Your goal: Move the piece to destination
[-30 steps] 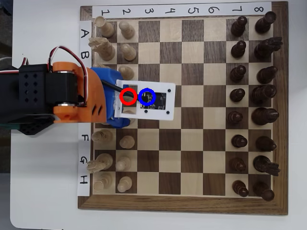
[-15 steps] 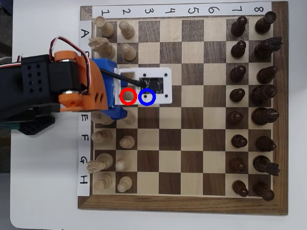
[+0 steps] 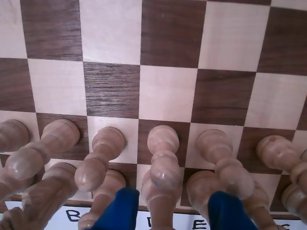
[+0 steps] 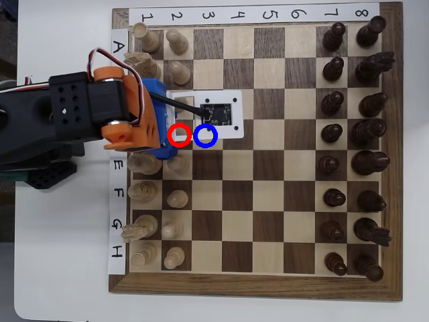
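In the wrist view my gripper (image 3: 172, 196) is open. Its two blue fingertips (image 3: 120, 211) stand on either side of the piece (image 3: 164, 160), a pale pawn on a dark square in the middle of the pawn row, without touching it. A taller pale piece stands just behind it. The light square straight ahead of the pawn (image 3: 165, 93) is bare. In the overhead view the arm (image 4: 100, 111) reaches over rows C and D and hides the pawn. The destination (image 4: 206, 135), the square ringed in blue, lies next to the red ring (image 4: 179, 135), at the edge of the wrist's white camera board.
Other pale pawns (image 3: 103, 153) (image 3: 220, 153) stand close on either side, with the back row behind them. Dark pieces (image 4: 352, 134) fill columns 7 and 8 in the overhead view. The board's wooden frame (image 4: 255, 285) and white table surround it.
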Controlling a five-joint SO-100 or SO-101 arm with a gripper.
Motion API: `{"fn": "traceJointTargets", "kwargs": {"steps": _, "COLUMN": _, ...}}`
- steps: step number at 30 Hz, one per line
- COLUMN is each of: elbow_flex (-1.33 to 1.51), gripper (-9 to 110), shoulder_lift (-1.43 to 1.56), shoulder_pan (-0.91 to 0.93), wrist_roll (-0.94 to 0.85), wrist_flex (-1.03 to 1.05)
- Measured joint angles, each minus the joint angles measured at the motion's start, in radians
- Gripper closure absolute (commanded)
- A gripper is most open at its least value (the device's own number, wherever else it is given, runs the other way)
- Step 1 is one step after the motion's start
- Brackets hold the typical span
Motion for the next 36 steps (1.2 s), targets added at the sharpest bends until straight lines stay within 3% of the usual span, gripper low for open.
{"fn": "traceJointTargets", "kwargs": {"steps": 36, "elbow_flex": 0.114, "gripper": 86, "shoulder_lift": -0.031, "shoulder_pan": 0.009, "wrist_roll": 0.000, "wrist_flex": -0.176}}
